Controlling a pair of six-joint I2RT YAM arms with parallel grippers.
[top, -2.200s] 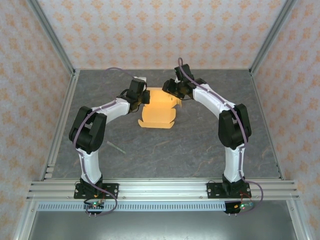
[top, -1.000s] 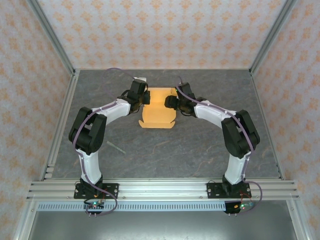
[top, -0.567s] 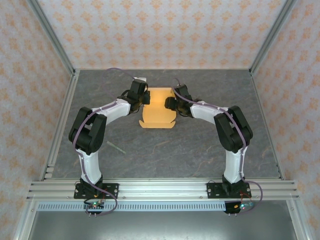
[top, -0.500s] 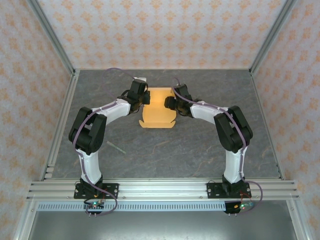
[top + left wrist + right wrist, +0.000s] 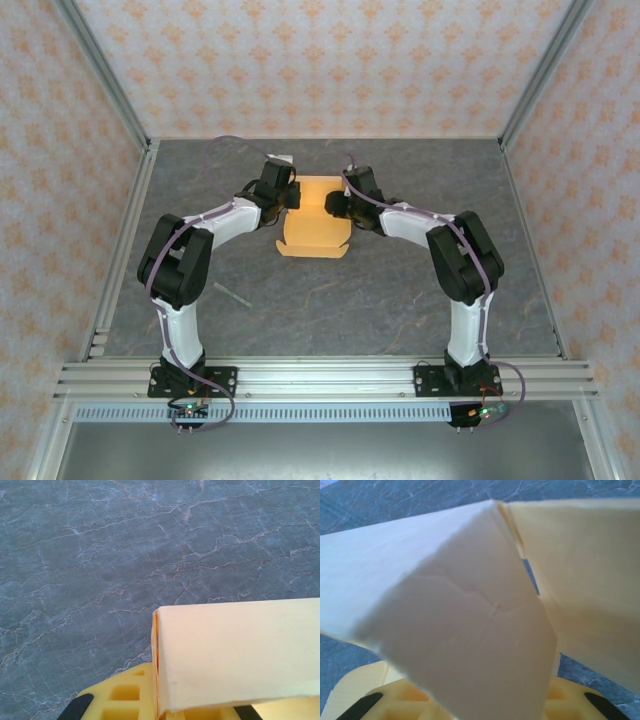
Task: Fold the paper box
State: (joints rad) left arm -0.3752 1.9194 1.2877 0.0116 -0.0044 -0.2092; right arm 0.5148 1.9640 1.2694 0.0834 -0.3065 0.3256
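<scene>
Marbled grey tabletop bears thin orange paper box, clamped by left jaws; right jaws unclear.

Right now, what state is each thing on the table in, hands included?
Paper box: partly folded, side flaps lifted, near flap flat on the table, not closed.
Left hand: shut on the box's left flap.
Right hand: jaws apart, the box's right flap between them.
Thin strip: lying flat, apart from the box.
</scene>
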